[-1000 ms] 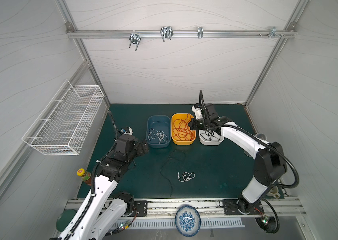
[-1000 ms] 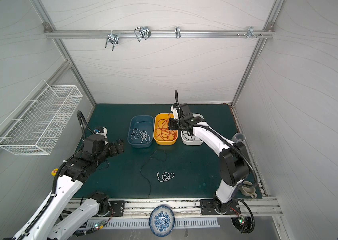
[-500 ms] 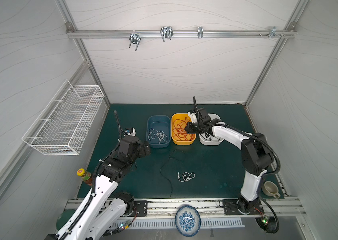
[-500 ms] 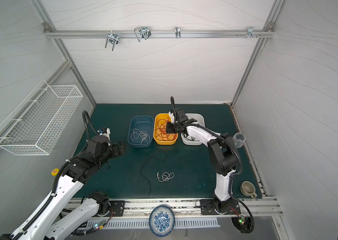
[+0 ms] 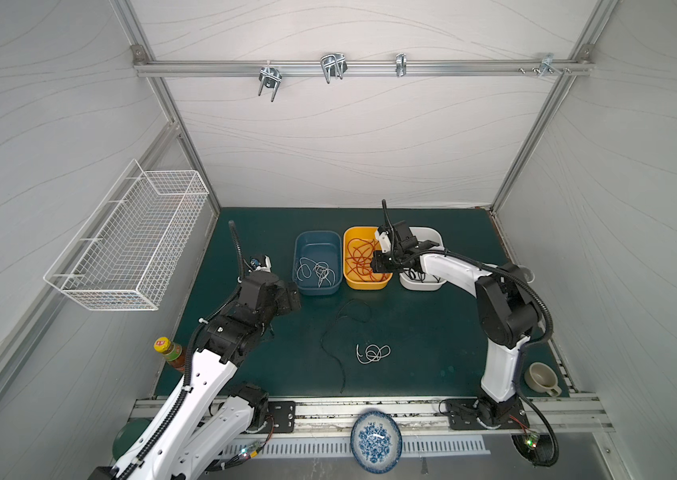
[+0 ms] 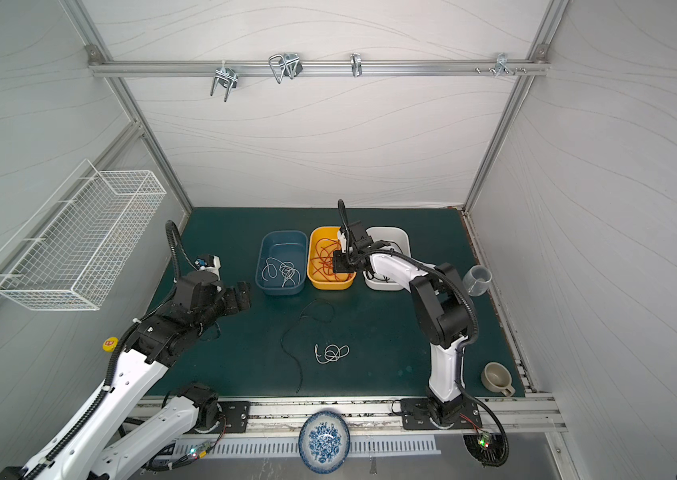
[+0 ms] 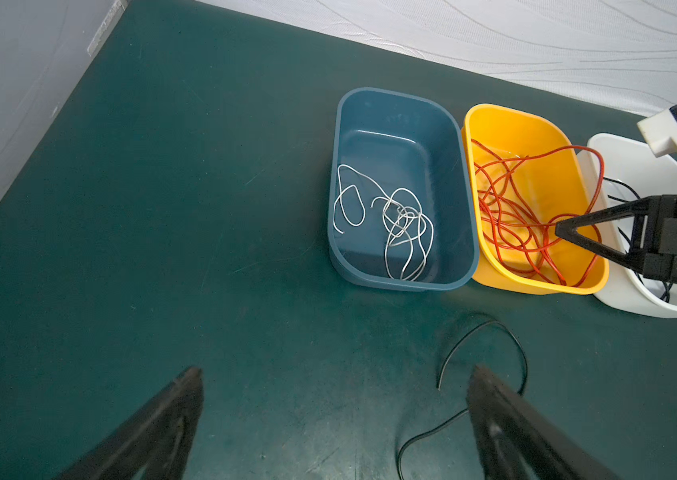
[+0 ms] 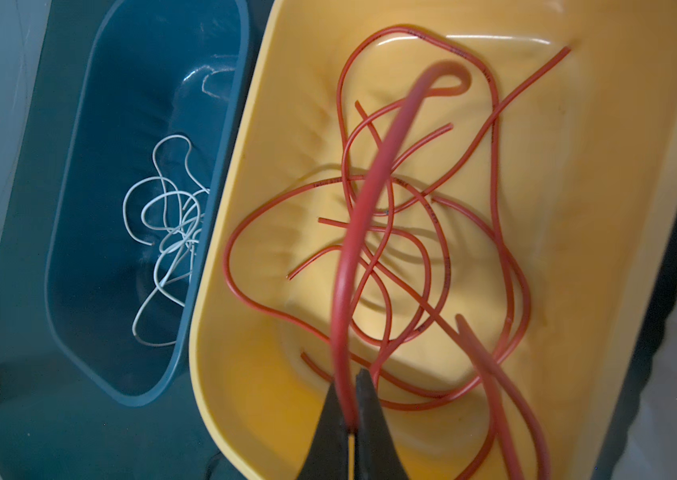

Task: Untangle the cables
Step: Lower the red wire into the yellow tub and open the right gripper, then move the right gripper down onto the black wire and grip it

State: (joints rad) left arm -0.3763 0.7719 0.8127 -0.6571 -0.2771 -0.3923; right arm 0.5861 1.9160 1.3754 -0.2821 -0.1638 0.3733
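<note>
Red cables (image 5: 363,257) lie in a yellow bin (image 5: 351,276). My right gripper (image 8: 347,380) hangs over this bin, shut on one red cable (image 8: 345,291) that loops up from its tips; in both top views the right gripper (image 5: 378,264) (image 6: 341,266) is at the bin's right side. White cables (image 5: 318,270) lie in a blue bin (image 5: 299,249), black ones (image 5: 415,274) in a white bin (image 5: 432,284). On the mat lie a loose black cable (image 5: 336,332) and a coiled white cable (image 5: 373,353). My left gripper (image 7: 336,370) is open and empty above the mat, near the black cable's end (image 7: 482,332).
A wire basket (image 5: 129,245) hangs on the left wall. A bottle (image 5: 170,351) stands at the mat's left edge, a beige cup (image 5: 540,376) at the front right, a clear cup (image 6: 478,279) by the right arm. A blue-patterned plate (image 5: 376,440) sits beyond the front rail.
My right gripper has moved a little left and toward the front and come down over the yellow bin, still shut. The left gripper has edged a little to the right, still open.
</note>
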